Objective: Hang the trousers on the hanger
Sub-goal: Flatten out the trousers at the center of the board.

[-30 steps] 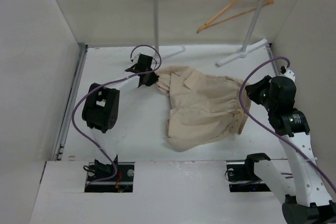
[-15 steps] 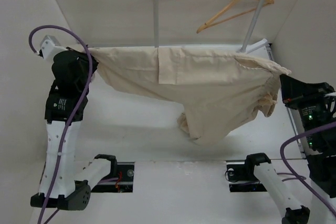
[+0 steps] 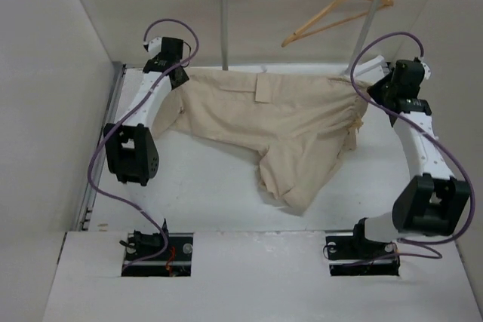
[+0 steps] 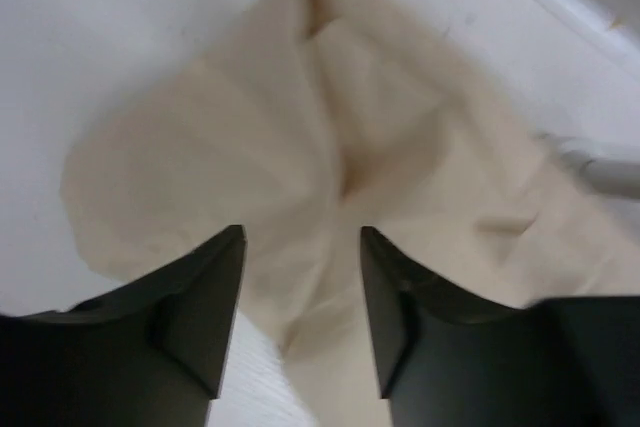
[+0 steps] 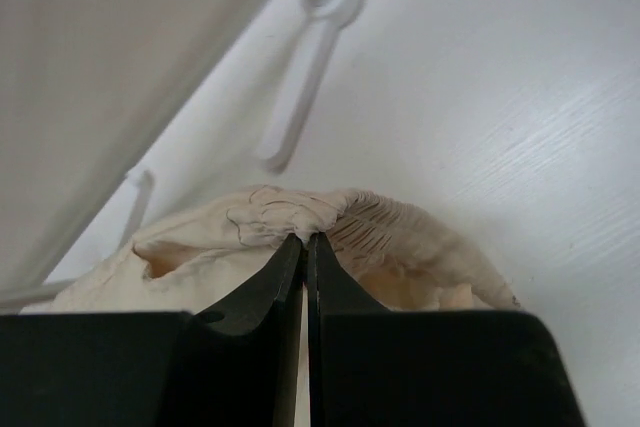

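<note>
The beige trousers (image 3: 287, 122) lie spread across the back of the table, one leg end at the left and the gathered waistband at the right. My left gripper (image 3: 179, 77) hovers over the left leg end with its jaws open. In the left wrist view the cloth (image 4: 250, 137) lies loose below the left gripper (image 4: 302, 239). My right gripper (image 3: 371, 90) is shut on the waistband; the right wrist view shows the right gripper (image 5: 303, 239) pinching a fold of the gathered waistband (image 5: 400, 237). The wooden hanger (image 3: 336, 9) hangs on the rail behind, apart from both grippers.
The white clothes-rail stand has one post (image 3: 224, 20) just behind the trousers and another post (image 3: 368, 24) at the right. Its feet (image 5: 318, 7) rest on the table near the waistband. White walls enclose the table on the left, back and right.
Both arms raised and stretched the trousers, then brought them down spread at the back of the table. My left gripper has opened and let go of the leg end.
</note>
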{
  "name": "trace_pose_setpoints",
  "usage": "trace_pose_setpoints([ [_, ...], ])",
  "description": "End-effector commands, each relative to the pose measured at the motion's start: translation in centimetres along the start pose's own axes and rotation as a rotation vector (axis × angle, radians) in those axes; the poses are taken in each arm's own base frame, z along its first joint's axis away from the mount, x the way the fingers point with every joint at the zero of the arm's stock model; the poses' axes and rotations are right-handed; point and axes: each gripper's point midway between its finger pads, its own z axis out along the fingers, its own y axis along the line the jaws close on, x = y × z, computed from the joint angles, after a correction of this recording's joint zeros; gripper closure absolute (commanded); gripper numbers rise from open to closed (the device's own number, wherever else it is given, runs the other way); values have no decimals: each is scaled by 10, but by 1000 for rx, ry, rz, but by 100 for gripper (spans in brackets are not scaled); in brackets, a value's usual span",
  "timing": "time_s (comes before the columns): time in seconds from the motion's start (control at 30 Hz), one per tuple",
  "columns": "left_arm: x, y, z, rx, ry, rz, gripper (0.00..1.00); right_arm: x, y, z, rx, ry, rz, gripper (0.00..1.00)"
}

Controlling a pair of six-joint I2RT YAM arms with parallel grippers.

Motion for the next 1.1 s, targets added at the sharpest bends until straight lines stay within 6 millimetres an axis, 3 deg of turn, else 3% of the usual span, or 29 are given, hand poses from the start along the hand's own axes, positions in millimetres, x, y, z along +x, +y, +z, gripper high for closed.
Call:
trace_pose_setpoints([
  [0.0,5,35,-29,-69,29,75,46,-63,26,20,-71,-148,71,93],
  [0.13,53,84,-37,-88,29,-4,39,-51,23,37,-61,-113,69,93],
  [0.23,80,92,-27,-46,83,-100,40,-46,21,32,-63,-109,70,93],
  [0.37,91,56,-11,58,124,-111,42,-39,22,13,-89,-112,65,93],
  [0.43,93,31,-8,97,117,-64,44,-33,19,6,-93,-106,61,93],
  [0.47,96,9,-2,123,105,10,46,-26,14,0,-92,-99,60,93],
  [0.63,111,-38,26,158,109,172,46,-8,1,-16,-96,-76,56,92],
  [0.7,108,-58,29,187,92,190,44,1,-3,-19,-100,-55,49,92],
  [0.77,106,-68,35,195,84,194,43,6,-5,-21,-104,-45,47,92],
  [0.93,109,-68,67,128,108,245,47,11,-7,-20,-108,-32,45,91],
  [1.07,105,-63,81,78,98,267,66,13,-8,-16,-103,-25,42,91],
])
